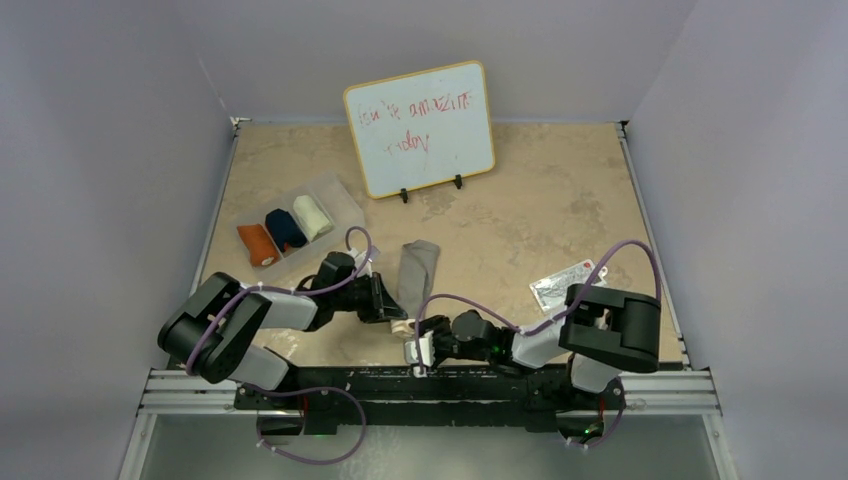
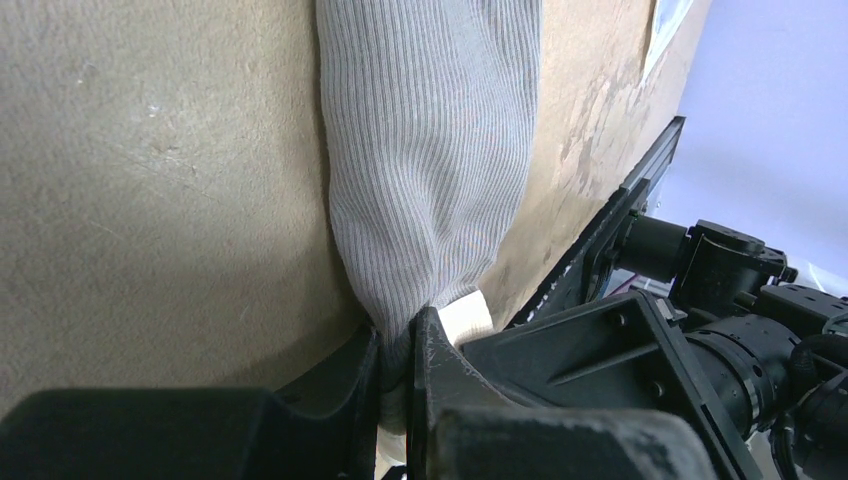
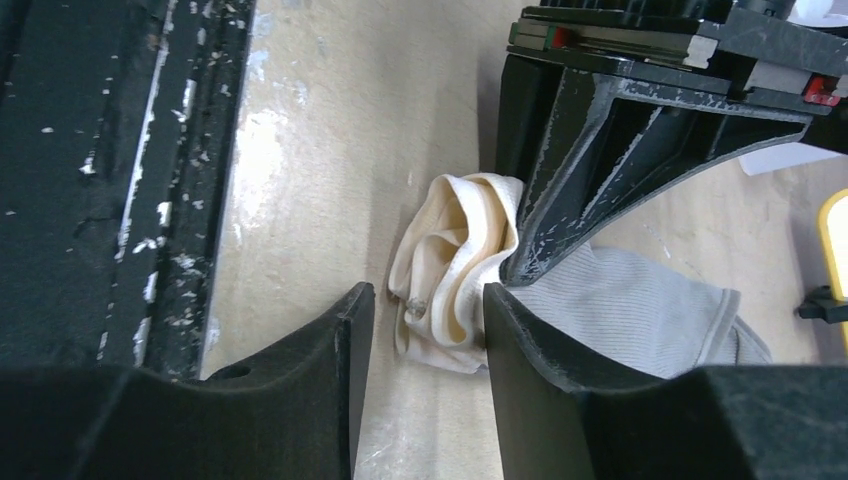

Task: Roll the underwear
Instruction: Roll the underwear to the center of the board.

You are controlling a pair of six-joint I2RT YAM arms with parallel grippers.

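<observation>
Left gripper (image 2: 400, 352) clenched on the near end of the grey underwear (image 2: 430, 150), right by its beige waistband (image 3: 452, 265). The rest of the garment lies flat, stretched away across the surface (image 1: 560, 200), likely pinned so the cloth keeps taut for rolling. Right gripper (image 3: 425, 325) low at the near edge, jaws apart on either side of the bunched waistband, nothing grasped yet, seemingly placed to take that end and start the roll. Orange roll (image 1: 258, 244), navy roll (image 1: 285, 229) and cream roll (image 1: 312, 216) sit side by side in the clear tray (image 1: 340, 198), finished by the look of them.
</observation>
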